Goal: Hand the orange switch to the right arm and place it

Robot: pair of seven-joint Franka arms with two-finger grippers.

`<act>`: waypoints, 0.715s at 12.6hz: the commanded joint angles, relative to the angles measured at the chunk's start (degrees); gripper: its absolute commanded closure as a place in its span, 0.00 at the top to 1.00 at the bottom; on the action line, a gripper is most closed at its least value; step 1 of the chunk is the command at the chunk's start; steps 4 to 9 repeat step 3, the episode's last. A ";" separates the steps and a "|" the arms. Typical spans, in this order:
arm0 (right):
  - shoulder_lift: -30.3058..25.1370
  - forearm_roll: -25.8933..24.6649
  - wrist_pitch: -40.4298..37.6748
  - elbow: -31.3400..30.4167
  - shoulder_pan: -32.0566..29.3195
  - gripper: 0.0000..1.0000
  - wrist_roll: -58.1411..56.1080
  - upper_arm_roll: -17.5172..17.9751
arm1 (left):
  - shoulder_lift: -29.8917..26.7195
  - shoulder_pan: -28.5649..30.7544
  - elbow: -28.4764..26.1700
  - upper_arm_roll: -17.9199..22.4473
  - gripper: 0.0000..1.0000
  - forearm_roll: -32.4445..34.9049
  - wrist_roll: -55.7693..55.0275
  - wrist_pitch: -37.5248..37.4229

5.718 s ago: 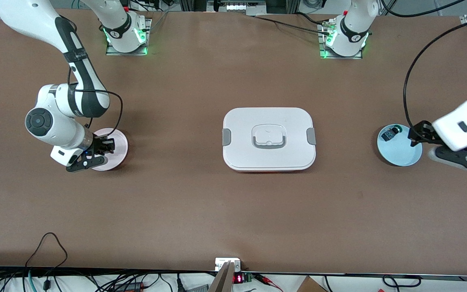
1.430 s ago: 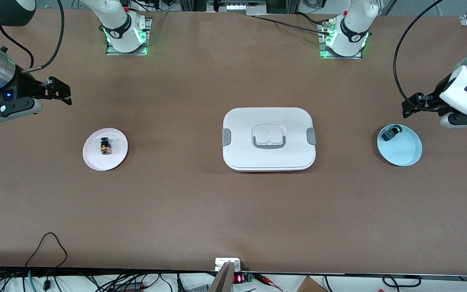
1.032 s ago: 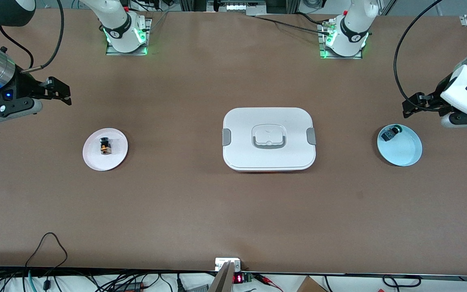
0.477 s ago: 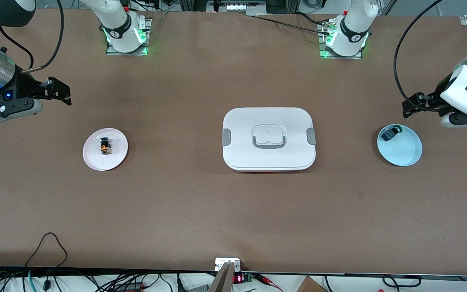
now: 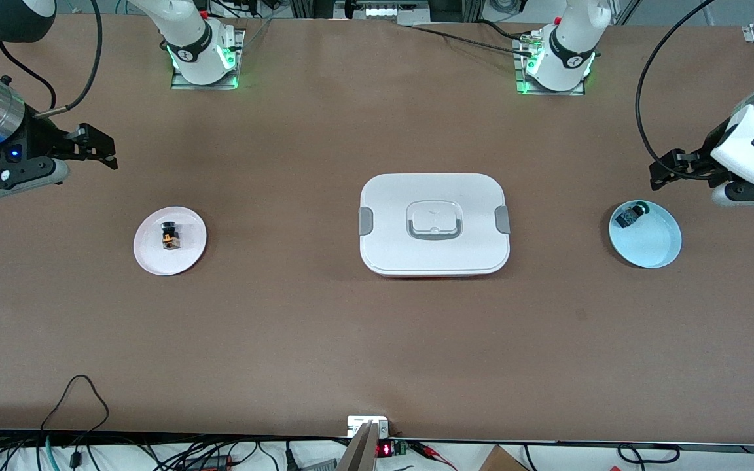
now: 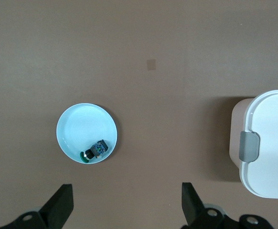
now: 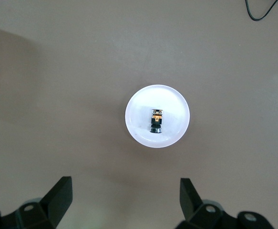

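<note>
The orange switch [image 5: 169, 235] lies on its side in the middle of a small pink plate [image 5: 154, 261] toward the right arm's end of the table. In the right wrist view the orange switch [image 7: 157, 120] and pink plate [image 7: 139, 109] sit well below the fingers. My right gripper [image 5: 99, 149] hangs open and empty over bare table beside the plate; the right gripper [image 7: 125, 191] has nothing between its fingers. My left gripper [image 5: 668, 171] hovers open and empty over the table beside a light blue dish [image 5: 652, 252]; the left gripper [image 6: 128, 200] stands wide apart.
A black-grey part with a green cap [image 5: 630, 214] lies in the blue dish [image 6: 84, 129], also seen as the green-capped part [image 6: 95, 150]. A white lidded box [image 5: 434, 224] with grey clips sits mid-table; its end shows as the white box [image 6: 272, 143].
Several seconds ago my right gripper was down at the pink plate and the left one high by the blue dish; the right has risen away and the left has moved sideways. Over the last second nothing moved.
</note>
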 commanded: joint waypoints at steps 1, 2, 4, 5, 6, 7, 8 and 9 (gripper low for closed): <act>0.71 1.27 -0.85 1.68 -0.25 1.00 -1.39 -0.24 | 1.15 -0.11 2.08 0.13 1.00 -0.87 1.06 -1.49; 0.72 1.19 -0.85 1.68 -0.25 1.00 -1.39 -0.16 | 1.15 -0.11 2.08 0.13 1.00 -0.87 1.06 -1.49; 0.72 1.19 -0.94 1.68 -0.25 1.00 -1.48 -0.16 | 1.15 -0.11 2.08 0.13 1.00 -0.87 1.06 -1.49; 0.72 1.19 -0.94 1.68 -0.25 1.00 -1.48 -0.16 | 1.15 -0.11 2.08 0.13 1.00 -0.87 1.06 -1.49; 0.72 1.19 -0.94 1.68 -0.25 1.00 -1.48 -0.16 | 1.15 -0.11 2.08 0.13 1.00 -0.87 1.06 -1.49; 0.72 1.19 -0.94 1.68 -0.25 1.00 -1.48 -0.16 | 1.15 -0.11 2.08 0.13 1.00 -0.87 1.06 -1.49; 0.72 1.19 -0.94 1.68 -0.25 1.00 -1.48 -0.16 | 1.15 -0.11 2.08 0.13 1.00 -0.87 1.06 -1.49; 0.72 1.19 -0.94 1.68 -0.25 1.00 -1.48 -0.16 | 1.15 -0.11 2.08 0.13 1.00 -0.87 1.06 -1.49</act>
